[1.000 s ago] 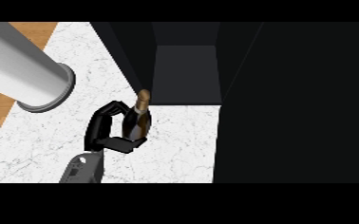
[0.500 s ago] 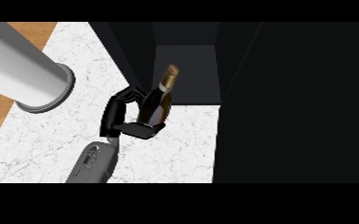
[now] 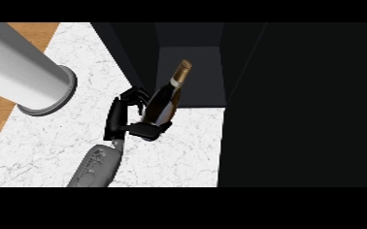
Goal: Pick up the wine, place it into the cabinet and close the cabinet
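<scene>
The wine bottle (image 3: 165, 99) was held by one hand (image 3: 132, 119), with the fingers and thumb curled round its lower part. By the rig's rule this would be the left hand, as it came in from the view's left side; the other hand was not seen at all. The bottle was tilted, with its gold top pointed toward one o'clock, right at the mouth of the open cabinet (image 3: 190, 73). Its neck was already over the cabinet's dark floor, while its bottom was over the white counter (image 3: 64, 140). A big grey pipe (image 3: 32, 80) (or maybe a post) was seen at nine o'clock, well apart from the bottle.

The step in hand looked like the putting-in part: the bottle was picked up but not yet set down inside. Next, the bottle would need to be pushed deeper toward twelve o'clock and stood up on the cabinet floor. Then the fingers would need to be opened and the hand pulled back. The dark door (image 3: 294, 106) at three o'clock would be shut last.
</scene>
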